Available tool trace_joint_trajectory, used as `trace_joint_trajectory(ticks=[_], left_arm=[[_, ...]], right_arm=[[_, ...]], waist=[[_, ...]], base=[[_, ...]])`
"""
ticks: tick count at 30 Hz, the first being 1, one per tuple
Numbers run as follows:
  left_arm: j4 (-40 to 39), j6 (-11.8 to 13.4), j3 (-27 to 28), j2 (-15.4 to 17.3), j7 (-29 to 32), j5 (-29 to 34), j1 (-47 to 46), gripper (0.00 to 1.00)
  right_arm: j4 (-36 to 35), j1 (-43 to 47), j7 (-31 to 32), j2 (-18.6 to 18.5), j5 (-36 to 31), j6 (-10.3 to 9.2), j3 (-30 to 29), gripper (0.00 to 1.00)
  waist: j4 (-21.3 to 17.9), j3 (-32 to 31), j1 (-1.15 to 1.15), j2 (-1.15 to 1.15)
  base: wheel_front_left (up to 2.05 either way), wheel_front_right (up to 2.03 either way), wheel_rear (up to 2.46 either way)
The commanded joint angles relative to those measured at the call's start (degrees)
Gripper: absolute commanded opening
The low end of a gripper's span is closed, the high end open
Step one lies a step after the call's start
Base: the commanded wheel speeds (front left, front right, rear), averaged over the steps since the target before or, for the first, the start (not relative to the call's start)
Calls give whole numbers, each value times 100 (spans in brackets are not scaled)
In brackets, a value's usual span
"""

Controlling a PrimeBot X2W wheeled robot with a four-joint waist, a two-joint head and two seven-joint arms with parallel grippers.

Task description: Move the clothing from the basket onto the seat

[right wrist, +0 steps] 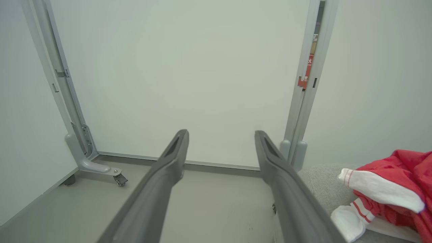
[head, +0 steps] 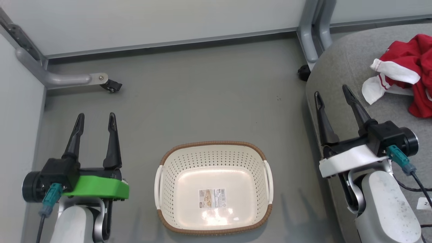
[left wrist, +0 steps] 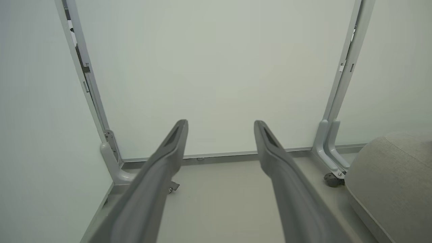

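Note:
The cream-white perforated basket (head: 213, 152) with its brown rim stands on the floor at the bottom middle of the head view, holding nothing but its label sticker. The red clothing (head: 410, 67) with white cuffs lies bunched on the grey seat (head: 341, 67) at the right; the right wrist view shows the same clothing (right wrist: 391, 189) on the seat (right wrist: 319, 179). My left gripper (head: 96, 118) is open over the floor, left of the basket. My right gripper (head: 332, 91) is open above the seat's left edge, left of the clothing. Both grippers (left wrist: 221, 123) (right wrist: 221, 133) hold nothing.
White partition panels close off the back and left. Their grey caster feet stand on the floor at the far left (head: 111, 86) and by the seat (head: 303, 72). Grey floor (head: 202, 94) stretches between basket and panels. The seat's rounded corner (left wrist: 388, 175) shows in the left wrist view.

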Motion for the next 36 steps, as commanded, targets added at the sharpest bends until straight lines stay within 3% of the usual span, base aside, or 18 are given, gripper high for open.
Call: trace_joint_trajectory(ticks=[1, 22, 36], left_arm=[[-37, -47, 75, -32, -1, 64, 141, 100], [97, -281, 385, -403, -1, 379, 722, 100], [185, -306, 418, -463, -1, 564, 734, 100]], right_arm=[[-53, 149, -13, -4, -30, -6, 12, 100], [-526, 1425, -13, 12, 284, -6, -152, 100], [-452, 1411, -13, 12, 314, -6, -173, 100]], waist=[[92, -137, 0, 0], [93, -586, 0, 0], [106, -589, 0, 0]], base=[[0, 0, 0], [0, 0, 0], [0, 0, 0]])
